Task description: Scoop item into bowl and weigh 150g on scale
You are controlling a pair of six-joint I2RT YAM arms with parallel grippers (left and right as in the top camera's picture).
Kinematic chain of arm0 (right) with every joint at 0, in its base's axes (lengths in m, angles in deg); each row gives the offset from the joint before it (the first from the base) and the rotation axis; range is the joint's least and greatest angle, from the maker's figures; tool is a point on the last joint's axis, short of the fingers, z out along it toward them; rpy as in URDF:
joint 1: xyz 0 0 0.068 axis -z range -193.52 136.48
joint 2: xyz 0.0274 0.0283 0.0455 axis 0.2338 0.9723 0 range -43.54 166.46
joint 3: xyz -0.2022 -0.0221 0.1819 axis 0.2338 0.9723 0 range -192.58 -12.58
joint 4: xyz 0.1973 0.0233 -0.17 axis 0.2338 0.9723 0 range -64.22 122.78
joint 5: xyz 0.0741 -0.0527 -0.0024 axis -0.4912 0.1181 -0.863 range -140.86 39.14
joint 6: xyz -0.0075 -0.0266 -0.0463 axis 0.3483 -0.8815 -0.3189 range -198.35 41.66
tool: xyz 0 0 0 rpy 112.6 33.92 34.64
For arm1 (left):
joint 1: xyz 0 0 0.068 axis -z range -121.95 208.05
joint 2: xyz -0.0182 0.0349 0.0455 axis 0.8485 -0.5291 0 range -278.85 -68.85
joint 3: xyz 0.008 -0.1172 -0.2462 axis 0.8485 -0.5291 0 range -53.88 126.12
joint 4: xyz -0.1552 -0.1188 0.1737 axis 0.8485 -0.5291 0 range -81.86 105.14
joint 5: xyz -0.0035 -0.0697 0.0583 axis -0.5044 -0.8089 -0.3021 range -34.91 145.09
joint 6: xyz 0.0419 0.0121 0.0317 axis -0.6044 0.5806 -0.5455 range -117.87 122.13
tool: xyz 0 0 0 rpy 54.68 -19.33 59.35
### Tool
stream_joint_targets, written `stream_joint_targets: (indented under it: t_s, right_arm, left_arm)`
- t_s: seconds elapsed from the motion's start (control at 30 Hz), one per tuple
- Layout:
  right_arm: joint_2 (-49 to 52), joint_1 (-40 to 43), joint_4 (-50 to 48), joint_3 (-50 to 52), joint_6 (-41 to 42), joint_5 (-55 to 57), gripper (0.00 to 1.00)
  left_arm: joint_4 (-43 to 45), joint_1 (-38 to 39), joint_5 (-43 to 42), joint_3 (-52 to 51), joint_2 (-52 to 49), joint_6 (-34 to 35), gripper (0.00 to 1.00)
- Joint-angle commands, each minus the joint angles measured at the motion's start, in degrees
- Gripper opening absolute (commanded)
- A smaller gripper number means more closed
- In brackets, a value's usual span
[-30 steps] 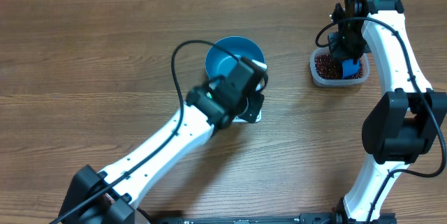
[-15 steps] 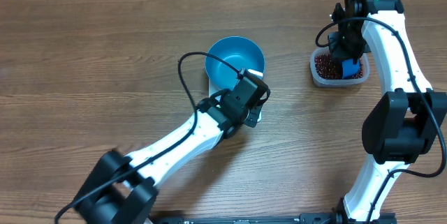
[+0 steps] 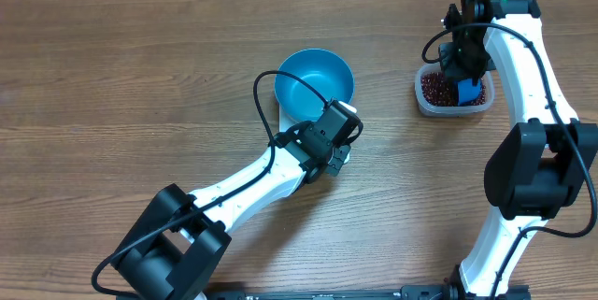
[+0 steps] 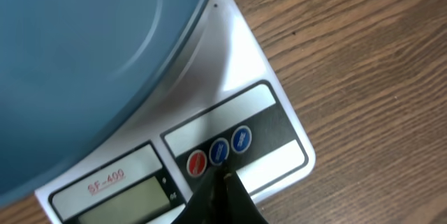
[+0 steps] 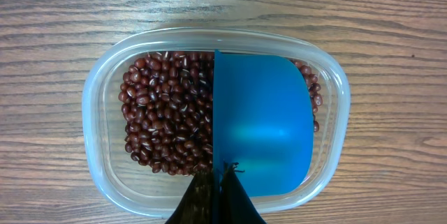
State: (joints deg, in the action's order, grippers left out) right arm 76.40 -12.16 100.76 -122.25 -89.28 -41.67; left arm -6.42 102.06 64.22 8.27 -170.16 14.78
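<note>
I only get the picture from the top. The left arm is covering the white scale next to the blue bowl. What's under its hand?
Observer: The left gripper is shut to a point, right at a row of three round buttons on the scale: one red, two blue.
Operator: Is there a number on the screen?
Observer: The part of the screen that I can see looks blank.
Operator: Are there beans in the scoop yet?
Observer: No. The right gripper holds the blue scoop over the beans in the tub, and the scoop's inside looks bare.
</note>
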Motion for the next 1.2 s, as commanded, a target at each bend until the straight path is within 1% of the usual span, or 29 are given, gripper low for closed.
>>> stream_joint_targets:
  t_s: [0.0,0.17,0.33,1.17]
  right_arm:
    - [0.76,0.63,-1.9,0.59,0.46,0.79,0.04]
    - [0.76,0.63,-1.9,0.59,0.46,0.79,0.04]
    - [0.76,0.63,-1.86,0.59,0.46,0.76,0.04]
    - [0.76,0.63,-1.88,0.59,0.46,0.55,0.04]
  left_arm:
    - [1.03,-0.11,0.94,-0.42,-3.1,-2.4,0.04]
    - [2.34,-0.11,1.36,-0.42,-4.35,-3.41,0.04]
    - [2.56,-0.13,4.83,-0.44,-4.35,-3.37,0.04]
    - [1.64,-0.15,4.79,-0.94,-4.37,-3.23,0.04]
